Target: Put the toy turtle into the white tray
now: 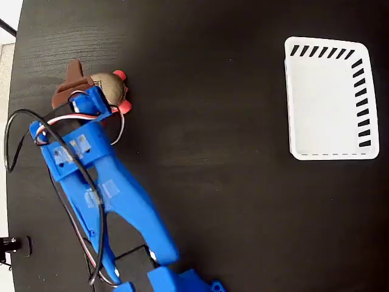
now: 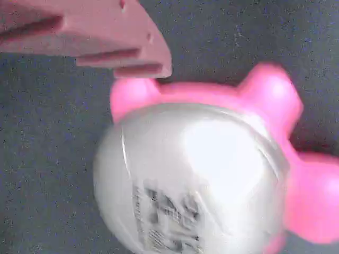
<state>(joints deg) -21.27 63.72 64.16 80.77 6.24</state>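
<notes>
Wrist view: the toy turtle (image 2: 196,174) fills most of the frame directly below the camera. Its domed shell reads as glossy pale grey-white with a dark printed mark on the lower part; pink legs project at the top left, top right and right edge. One pinkish finger (image 2: 90,34) of the gripper enters from the top left corner, its tip just beside the turtle's top-left leg; contact cannot be confirmed. The second finger is not visible here, so jaw width cannot be read from this view.

Fixed view: the gripper (image 1: 91,85) sits over the turtle (image 1: 112,87) at the upper left of the black table (image 1: 213,152). A brown finger (image 1: 72,82) lies on the far side of the shell from the red-pink head and leg; the blue arm (image 1: 103,182) hides the other finger. Whether the jaws are clamped or spread around the turtle cannot be determined. The shell appears gold-beige here, not grey-white.

Clearance: the turtle rests on the table, near its left edge. The table surface between the gripper and the white tray (image 1: 328,97) shows nothing in the way. The tray lies well apart from the gripper, toward the right edge of the fixed view, with slotted walls along its top and right sides.
</notes>
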